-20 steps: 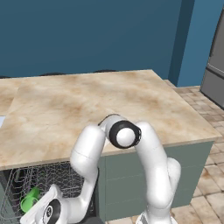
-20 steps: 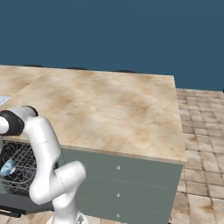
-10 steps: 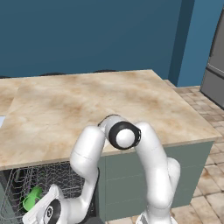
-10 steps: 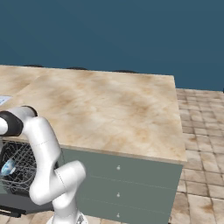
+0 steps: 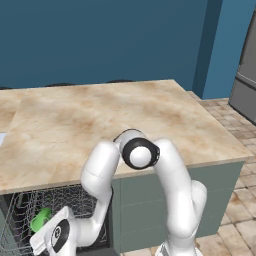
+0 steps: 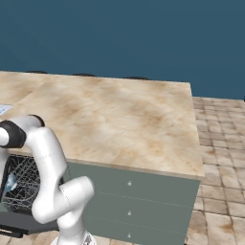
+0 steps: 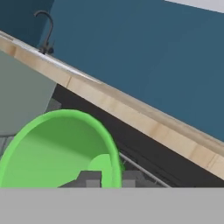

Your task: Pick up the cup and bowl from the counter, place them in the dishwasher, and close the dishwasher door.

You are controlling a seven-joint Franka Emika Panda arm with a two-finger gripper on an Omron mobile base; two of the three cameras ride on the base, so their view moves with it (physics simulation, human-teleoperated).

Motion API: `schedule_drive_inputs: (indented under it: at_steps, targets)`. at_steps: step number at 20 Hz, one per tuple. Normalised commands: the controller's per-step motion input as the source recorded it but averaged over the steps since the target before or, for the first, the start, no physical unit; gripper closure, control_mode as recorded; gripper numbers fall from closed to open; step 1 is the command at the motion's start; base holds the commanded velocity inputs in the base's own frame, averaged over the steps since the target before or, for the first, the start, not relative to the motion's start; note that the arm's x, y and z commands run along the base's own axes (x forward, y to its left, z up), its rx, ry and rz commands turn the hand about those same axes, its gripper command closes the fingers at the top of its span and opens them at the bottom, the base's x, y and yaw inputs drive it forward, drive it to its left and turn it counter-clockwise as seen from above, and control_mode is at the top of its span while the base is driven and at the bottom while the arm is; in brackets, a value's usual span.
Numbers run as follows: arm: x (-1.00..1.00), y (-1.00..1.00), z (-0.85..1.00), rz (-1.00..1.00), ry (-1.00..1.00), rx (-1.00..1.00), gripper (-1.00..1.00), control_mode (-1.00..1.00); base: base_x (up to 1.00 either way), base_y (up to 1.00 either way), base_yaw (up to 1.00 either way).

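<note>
The counter (image 5: 100, 120) spans most of both base views, a tan marbled slab w/ a thin edge over grey-green cabinet fronts (image 6: 139, 201); in the hand view its edge (image 7: 144, 124) runs diagonally across, w/ a tap (image 7: 46, 30) at the far upper left. Behind it stands a dark blue wall (image 5: 100, 40), and a tiled floor (image 6: 217, 158) lies to the right. The arm (image 5: 165, 185) rises beside the cabinets, bends at the elbow near the counter edge and reaches down to the lower left of the left base view. The dishwasher (image 5: 30, 220) sits open under the counter at that lower left, its silver wire rack (image 6: 21, 184) visible thru both base views; a pale object shows inside the rack in the right base view, too small to ID. The cup (image 7: 61, 148), bright green, is down at the rack w/ the hand, its open mouth facing the hand camera; from the left base view it shows as a green patch (image 5: 40, 219) just above the wrist. The gripper (image 7: 107, 178) is clamped on the cup rim, one fingertip inside and one outside the wall.
</note>
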Motion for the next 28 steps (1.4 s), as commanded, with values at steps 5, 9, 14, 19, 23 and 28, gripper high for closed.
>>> schedule_drive_inputs:
  at_steps: [5, 9, 14, 19, 23, 28]
  targets:
    - [0.22, 0.08, -0.41, 0.00, 0.02, 0.00, 1.00, -1.00, 0.00, 0.00, 0.00]
    - [0.16, 0.20, -0.31, 0.00, 0.00, 0.00, 1.00, -1.00, 0.00, 0.00, 0.00]
    - [0.08, 0.39, -0.17, 0.00, 0.00, 0.00, 1.00, -1.00, 0.00, 0.00, 0.00]
    - [0.08, 0.32, -0.32, 0.00, 0.00, -0.03, 1.00, -1.00, 0.00, 0.00, 0.00]
    - [0.00, 0.12, -0.46, 0.00, 0.00, -0.10, 1.00, -1.00, 0.00, 0.00, 0.00]
    - [0.00, 0.04, -0.37, 0.00, 0.00, -0.09, 1.00, -1.00, 0.00, 0.00, 0.00]
